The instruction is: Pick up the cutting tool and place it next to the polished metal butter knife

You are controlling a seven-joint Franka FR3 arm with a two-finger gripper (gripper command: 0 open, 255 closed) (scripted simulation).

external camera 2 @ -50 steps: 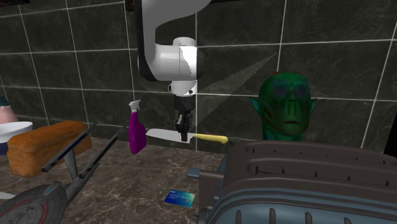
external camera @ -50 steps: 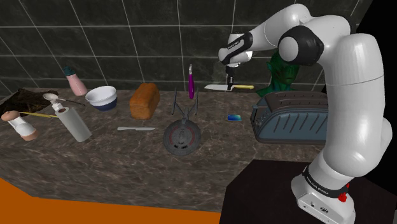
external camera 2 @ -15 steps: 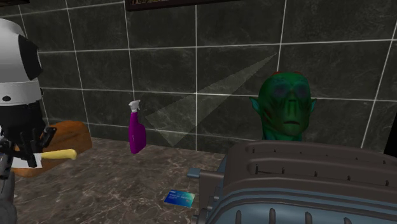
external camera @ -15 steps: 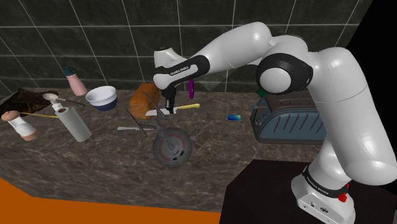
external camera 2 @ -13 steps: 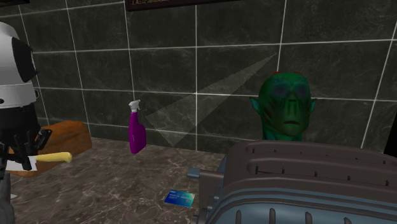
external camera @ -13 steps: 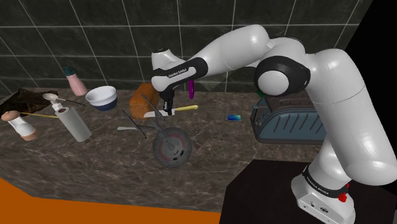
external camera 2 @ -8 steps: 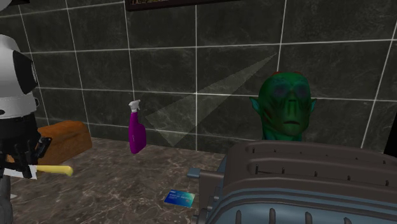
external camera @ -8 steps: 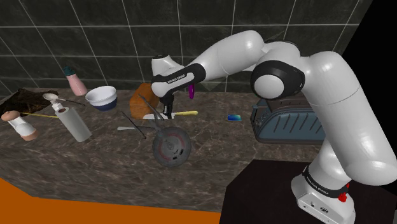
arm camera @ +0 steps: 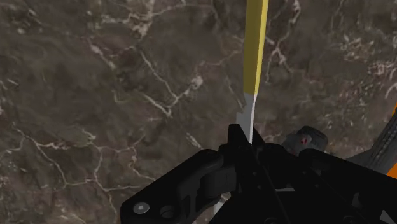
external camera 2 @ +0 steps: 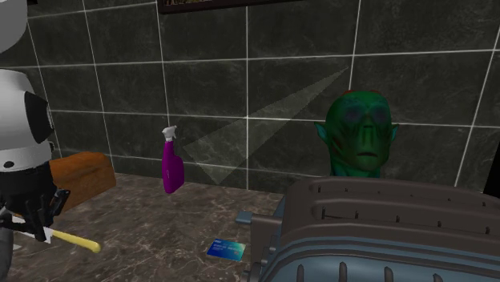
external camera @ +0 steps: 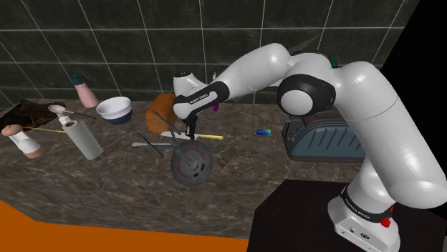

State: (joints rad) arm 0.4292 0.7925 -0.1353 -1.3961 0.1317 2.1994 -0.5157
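A knife with a yellow handle (external camera: 209, 137) and a pale blade hangs low over the marble counter (external camera: 129, 179), my gripper (external camera: 188, 130) shut on its blade. The handle points toward the shoulder view's right. In the wrist view the yellow handle (arm camera: 256, 44) runs straight away from the closed fingers (arm camera: 236, 141). The second exterior view has the gripper (external camera 2: 36, 226) at its left edge, the handle (external camera 2: 78, 240) sloping down. The grey butter knife (external camera: 149, 144) lies flat just to the shoulder view's left of the gripper, a short gap away.
A grey starship model (external camera: 192, 163) lies tipped right below the gripper, its struts across the butter knife's end. A bread loaf (external camera: 158, 107), bowl (external camera: 114, 109) and white bottle (external camera: 84, 138) stand left. A blue card (external camera: 264, 132), toaster (external camera: 315, 137), purple spray bottle (external camera 2: 171, 164) and green head (external camera 2: 364, 136) are right.
The gripper has carried the knife from the back right over to beside the butter knife, sinking toward the counter over the last second. The starship model got shoved and tipped.
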